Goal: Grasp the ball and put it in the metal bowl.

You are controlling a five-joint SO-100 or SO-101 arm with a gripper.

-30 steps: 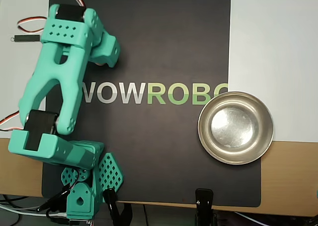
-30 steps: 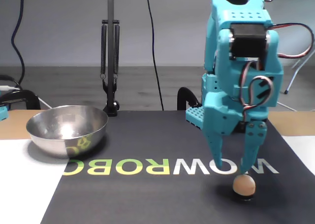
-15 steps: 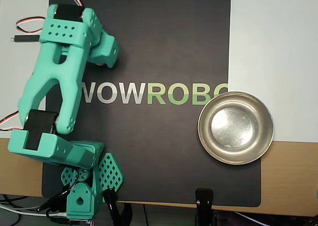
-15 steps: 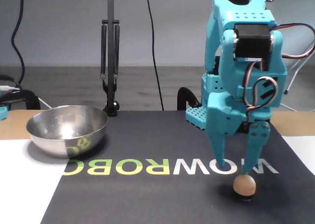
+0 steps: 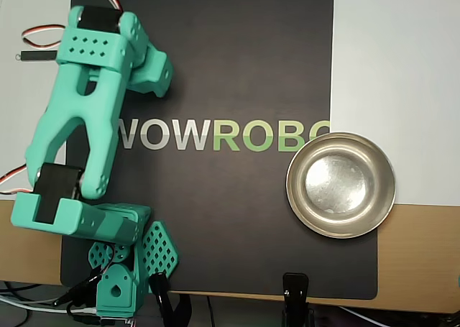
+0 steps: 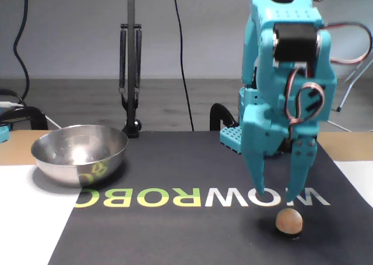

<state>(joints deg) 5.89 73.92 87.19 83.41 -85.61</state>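
The ball [image 6: 289, 219], small and tan, rests on the black mat near the front right in the fixed view. My teal gripper [image 6: 275, 196] hangs point-down just above it and a little to its left, open, with nothing between its fingers. One fingertip [image 6: 291, 200] sits right over the ball's top with a slight gap. In the overhead view the arm [image 5: 83, 118] covers the ball and the fingertips. The metal bowl [image 5: 341, 183] stands empty at the mat's right edge in the overhead view, and at the far left [image 6: 81, 160] in the fixed view.
A black mat [image 5: 237, 68] with WOWROBO lettering lies over white sheets and a wooden tabletop. The arm's base [image 5: 118, 284] sits at the mat's lower left in the overhead view, with a black clamp [image 5: 295, 291] beside it. A thin lamp stand [image 6: 129, 73] rises behind the bowl.
The gripper has lifted slightly off the ball's top and its wrist has shifted a little. Ball and bowl have not moved.
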